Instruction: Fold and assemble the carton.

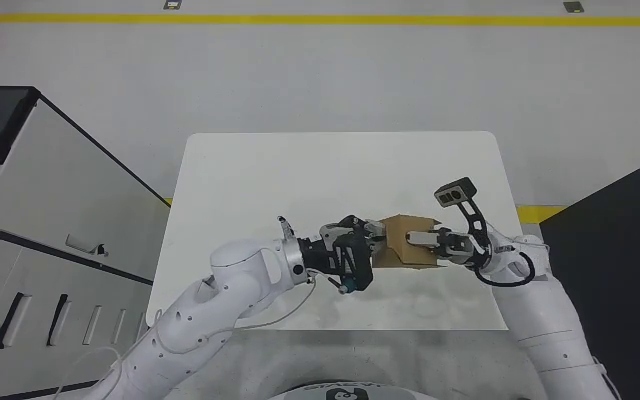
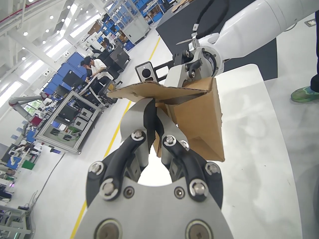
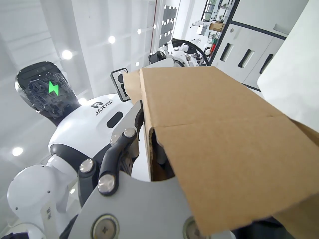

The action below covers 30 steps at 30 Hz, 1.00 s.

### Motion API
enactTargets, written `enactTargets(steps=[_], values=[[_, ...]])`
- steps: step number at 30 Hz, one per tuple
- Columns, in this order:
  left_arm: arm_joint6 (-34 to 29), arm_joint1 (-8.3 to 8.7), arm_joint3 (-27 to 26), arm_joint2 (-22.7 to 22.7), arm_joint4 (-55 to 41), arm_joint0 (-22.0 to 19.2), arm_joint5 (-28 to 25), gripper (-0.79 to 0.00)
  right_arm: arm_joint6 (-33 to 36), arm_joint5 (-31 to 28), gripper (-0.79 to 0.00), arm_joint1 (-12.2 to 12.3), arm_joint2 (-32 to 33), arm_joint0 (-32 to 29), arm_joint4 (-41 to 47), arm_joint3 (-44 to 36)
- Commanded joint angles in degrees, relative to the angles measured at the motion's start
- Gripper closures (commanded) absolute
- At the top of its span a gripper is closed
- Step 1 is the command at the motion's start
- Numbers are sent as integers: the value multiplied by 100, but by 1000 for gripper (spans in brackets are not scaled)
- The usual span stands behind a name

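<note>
A brown cardboard carton (image 1: 405,243), partly opened, hangs between both arms just above the front middle of the white table (image 1: 340,170). My left gripper (image 2: 152,108) is shut on a flap edge of the carton (image 2: 199,123), with the flap pinched between the black pads. In the top view the left gripper (image 1: 372,245) meets the carton from the left and my right gripper (image 1: 418,240) from the right. In the right wrist view the right gripper (image 3: 144,115) clamps a wall of the carton (image 3: 219,125). One finger (image 3: 135,115) lies against that wall and the other is hidden behind the cardboard.
Bare tabletop stretches behind the carton toward the far edge. A light grey cabinet (image 1: 60,180) stands left of the table and a dark surface (image 1: 600,240) lies at its right. Yellow floor tape (image 1: 320,18) runs far behind.
</note>
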Motion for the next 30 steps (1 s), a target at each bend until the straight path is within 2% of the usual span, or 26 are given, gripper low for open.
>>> enactTargets(steps=[1,11,30], values=[[-17,2,-2,-17,22,0,0,0,-58,-59,0,12,62,-41,-107,-112],[-11,20,-33,-125,99,42,-38,0,-146,-146,0,60,231,-185,-317,-312],[132,-21,71,126,203,-124,-248,0,-144,-145,0,105,67,-109,-517,-308]])
